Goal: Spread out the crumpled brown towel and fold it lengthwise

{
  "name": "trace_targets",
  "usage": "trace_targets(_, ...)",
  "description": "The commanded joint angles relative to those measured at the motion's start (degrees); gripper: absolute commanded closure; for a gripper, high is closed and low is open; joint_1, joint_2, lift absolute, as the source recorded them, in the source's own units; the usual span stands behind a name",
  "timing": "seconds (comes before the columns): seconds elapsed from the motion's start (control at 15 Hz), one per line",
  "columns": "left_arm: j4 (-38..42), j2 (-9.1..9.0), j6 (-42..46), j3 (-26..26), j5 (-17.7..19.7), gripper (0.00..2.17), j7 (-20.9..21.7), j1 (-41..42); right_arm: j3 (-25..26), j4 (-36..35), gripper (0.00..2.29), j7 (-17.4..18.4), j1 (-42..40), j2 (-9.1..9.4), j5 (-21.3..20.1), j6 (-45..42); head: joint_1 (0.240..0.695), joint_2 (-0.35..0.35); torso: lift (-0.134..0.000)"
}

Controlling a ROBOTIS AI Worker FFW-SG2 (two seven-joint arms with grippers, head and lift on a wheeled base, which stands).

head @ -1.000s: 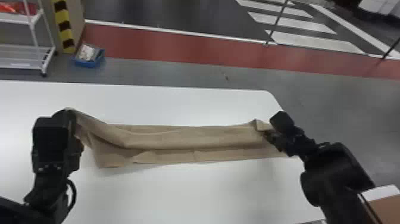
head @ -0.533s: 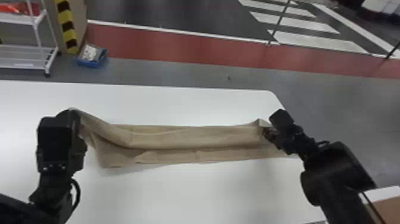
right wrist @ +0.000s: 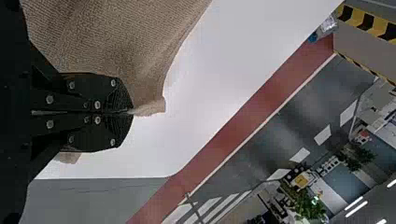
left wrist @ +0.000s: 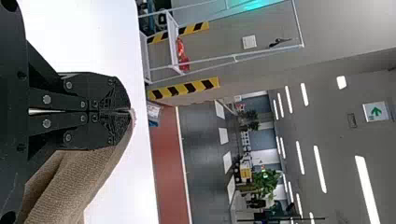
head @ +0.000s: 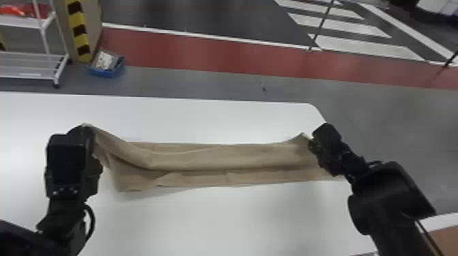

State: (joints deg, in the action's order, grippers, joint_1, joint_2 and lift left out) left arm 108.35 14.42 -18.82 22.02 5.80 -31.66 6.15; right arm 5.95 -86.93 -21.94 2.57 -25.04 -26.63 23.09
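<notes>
Left pincer (left wrist: 130,111), at nine o'clock, and right pincer (right wrist: 132,112), at three, each clamp an edge of the towel (head: 218,158), which spans the desk (head: 221,218) between them. Shallow fingertip bites could slip; uneven pulling might skew the fold.

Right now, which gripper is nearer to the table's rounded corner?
The right gripper, pinching the towel's right end near that corner; the left gripper pinches its left end.

Brown towel (head: 218,158) woven in matt, coarse-textured cloth, tabletop (head: 238,218) surfaced in smooth white with a soft sheen, black fingers (left wrist: 100,86) finished matt and roughly ridged toward the tips, fastened with shiny metal screws (left wrist: 46,99), dark floor (right wrist: 261,144) finished smooth and faintly glossy
</notes>
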Motion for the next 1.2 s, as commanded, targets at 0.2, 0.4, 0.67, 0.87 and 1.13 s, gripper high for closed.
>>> trace_targets(0.2, 4.33, 0.52, -2.23, -1.28, -0.53, 1.80, -0.68, 1.14, 12.24, -2.80, 1.66, -4.60, -2.40, -1.68, 18.28, -0.98, 0.695, -0.295, -0.123)
trace_targets(0.4, 7.84, 0.79, -5.04, -2.16, -1.05, 1.80, -0.77, 1.23, 16.55, -2.80, 1.66, -4.86, -2.40, -3.00, 22.94, -0.10, 0.695, -0.324, -0.123)
trace_targets(0.67, 16.72, 1.84, -12.08, -3.39, -5.18, 1.80, -1.73, 4.83, 23.85, -5.97, 1.65, -6.62, -4.07, -3.17, 29.36, 1.13, 0.681, -0.350, -0.123)
trace_targets(0.87, 24.01, 2.90, -17.70, -4.97, -6.42, 1.80, -1.73, 7.91, 26.75, -8.43, 1.65, -9.17, -4.77, -3.17, 34.37, 4.47, 0.667, -0.350, -0.123)
trace_targets(1.13, 24.28, 3.16, -20.34, -4.62, -5.89, 1.80, -0.77, 4.75, 22.44, -9.48, 1.65, -9.52, -3.63, -2.56, 36.39, 5.87, 0.663, -0.350, -0.123)
